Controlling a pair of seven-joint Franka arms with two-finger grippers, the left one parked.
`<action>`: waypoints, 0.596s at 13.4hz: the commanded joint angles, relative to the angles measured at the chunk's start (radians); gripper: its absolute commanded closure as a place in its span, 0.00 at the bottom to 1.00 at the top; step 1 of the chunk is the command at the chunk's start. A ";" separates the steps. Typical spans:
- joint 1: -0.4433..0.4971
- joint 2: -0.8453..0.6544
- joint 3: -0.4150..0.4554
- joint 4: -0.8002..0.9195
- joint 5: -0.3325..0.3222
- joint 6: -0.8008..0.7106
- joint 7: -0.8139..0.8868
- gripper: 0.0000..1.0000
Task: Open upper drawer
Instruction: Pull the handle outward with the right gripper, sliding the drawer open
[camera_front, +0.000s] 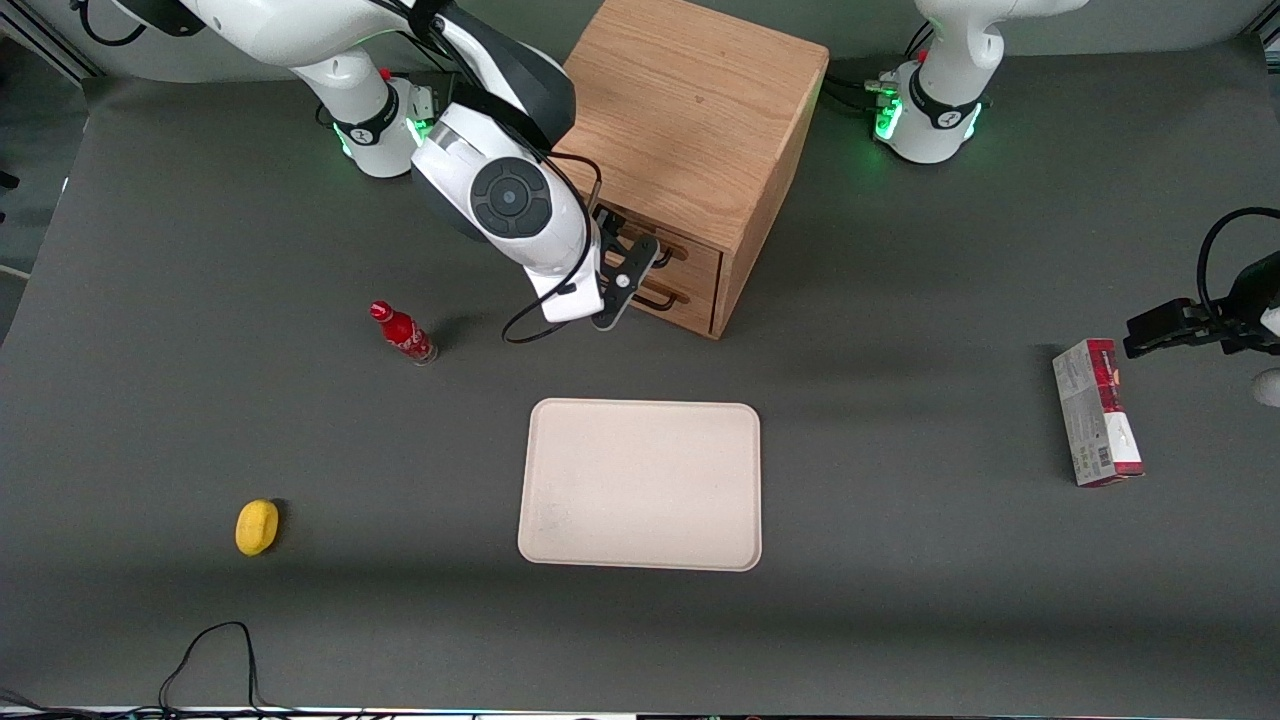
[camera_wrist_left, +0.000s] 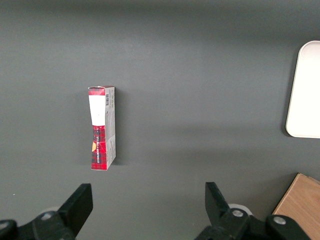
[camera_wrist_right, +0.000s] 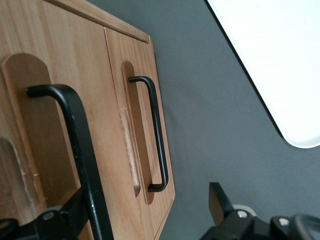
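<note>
The oak cube cabinet stands at the back of the table. Its upper drawer is shut, with the thin black wire handle across its front. The matching bottom drawer is shut too. My right gripper is open in front of the drawers, at handle height. In the right wrist view the upper drawer's handle runs close by, just inside one finger. The other finger is out over the table. The bottom drawer's handle lies between them, farther off. Nothing is gripped.
A cream tray lies nearer the front camera than the cabinet. A red bottle stands beside the gripper, toward the working arm's end. A yellow object lies nearer the front camera. A red and grey box lies toward the parked arm's end.
</note>
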 joint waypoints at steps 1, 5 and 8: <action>-0.013 0.009 -0.006 0.008 -0.034 0.018 -0.061 0.00; -0.016 0.009 -0.082 0.044 -0.032 0.013 -0.158 0.00; -0.018 0.031 -0.159 0.107 -0.026 0.012 -0.238 0.00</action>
